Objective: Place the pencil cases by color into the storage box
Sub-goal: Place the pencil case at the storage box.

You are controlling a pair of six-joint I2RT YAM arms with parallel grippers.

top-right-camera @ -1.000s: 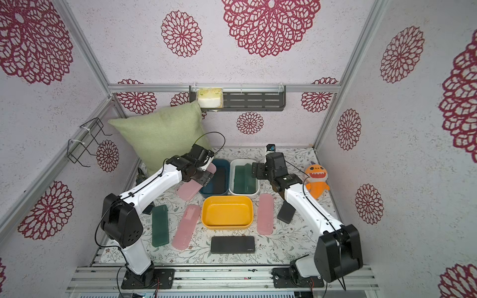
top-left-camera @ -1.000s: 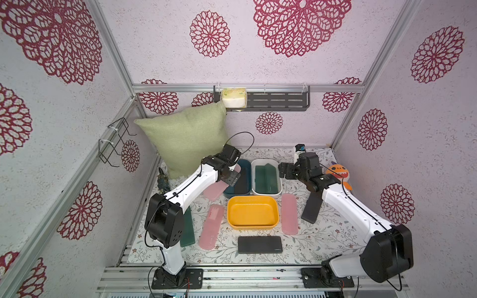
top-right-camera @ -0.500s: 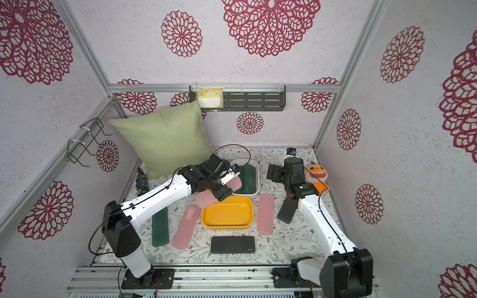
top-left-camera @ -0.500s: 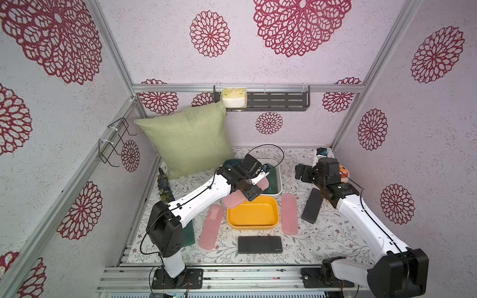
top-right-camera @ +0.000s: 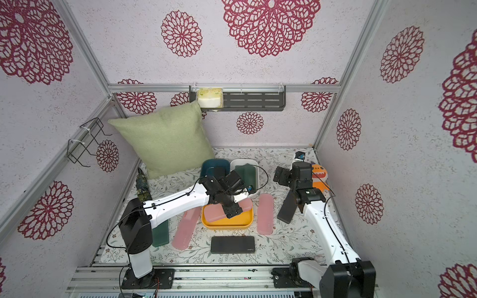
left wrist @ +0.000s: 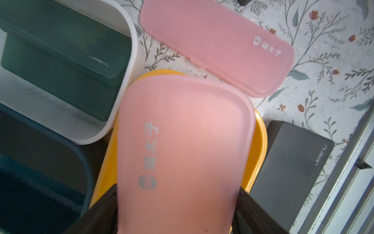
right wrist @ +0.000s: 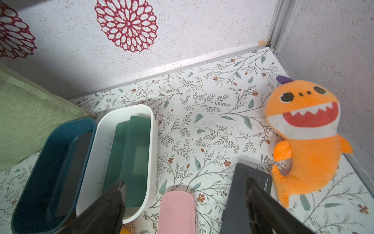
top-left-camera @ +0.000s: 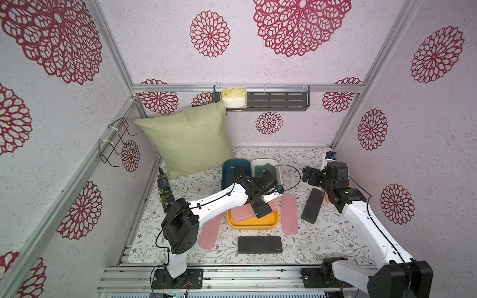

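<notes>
My left gripper [top-left-camera: 262,209] is shut on a translucent pink pencil case [left wrist: 182,141], held slanted over the yellow bin [top-left-camera: 253,226] of the storage box. Two more pink cases lie on the table, one right of that bin [top-left-camera: 289,214] and one left of it [top-left-camera: 211,234]. Black cases lie in front of the bin [top-left-camera: 259,244] and at the right [top-left-camera: 312,205]. A green case [top-right-camera: 160,233] lies by the left arm's base. The white bin [right wrist: 153,141] holds green cases [right wrist: 131,152]; the blue bin [right wrist: 50,137] holds a black one [right wrist: 74,162]. My right gripper [right wrist: 185,182] hangs open and empty above the table.
A green pillow [top-left-camera: 188,139] leans in the back left corner. An orange plush toy [top-right-camera: 320,178] sits by the right wall, behind the right arm. A folded umbrella [top-left-camera: 164,188] lies along the left edge. A metal rail runs across the table's front.
The left arm carried the pink case from beside the blue bin over to the yellow bin. The right arm pulled back from the white bin toward the right wall.
</notes>
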